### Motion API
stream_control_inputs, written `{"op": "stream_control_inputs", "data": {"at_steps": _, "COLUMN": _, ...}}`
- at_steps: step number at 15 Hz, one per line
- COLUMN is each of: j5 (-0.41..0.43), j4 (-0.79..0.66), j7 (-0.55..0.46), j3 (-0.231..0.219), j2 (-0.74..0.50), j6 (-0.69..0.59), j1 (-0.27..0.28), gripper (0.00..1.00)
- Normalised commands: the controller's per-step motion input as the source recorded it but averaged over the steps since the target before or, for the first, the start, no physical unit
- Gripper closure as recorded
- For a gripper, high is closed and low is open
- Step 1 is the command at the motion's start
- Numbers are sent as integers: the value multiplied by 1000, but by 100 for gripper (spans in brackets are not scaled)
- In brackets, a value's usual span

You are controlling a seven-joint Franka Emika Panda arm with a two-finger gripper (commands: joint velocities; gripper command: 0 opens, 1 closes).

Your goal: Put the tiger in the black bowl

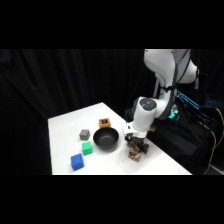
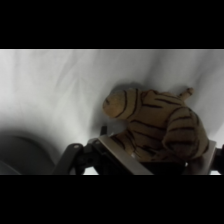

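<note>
We see the tiger, a soft lumpy toy, tan with dark stripes, lying on the white table just right of the black bowl. The gripper is down on it, and its two fingers stand on both sides of the body but are still wide open, so they do not yet hold the tiger. The bowl is round and glossy. Left of the bowl are a grey block, a green block and a blue block; behind it, a brown cube. Between bowl and tiger is little free table.
</note>
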Motion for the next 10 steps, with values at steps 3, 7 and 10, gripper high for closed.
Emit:
{"op": "stream_control_inputs", "data": {"at_steps": 3, "j5": -33, "j4": 138, "j7": 42, "j3": -61, "j2": 89, "j6": 80, "j1": 22, "gripper": 61}}
{"op": "stream_control_inputs", "data": {"at_steps": 7, "j5": -23, "j4": 65, "j7": 48, "j3": -48, "j2": -55, "j6": 1, "j1": 29, "gripper": 90}}
{"op": "stream_control_inputs", "data": {"at_steps": 10, "j5": 121, "j4": 1, "j7": -55, "j3": 78, "j2": -229, "j6": -166, "j1": -78, "gripper": 91}}
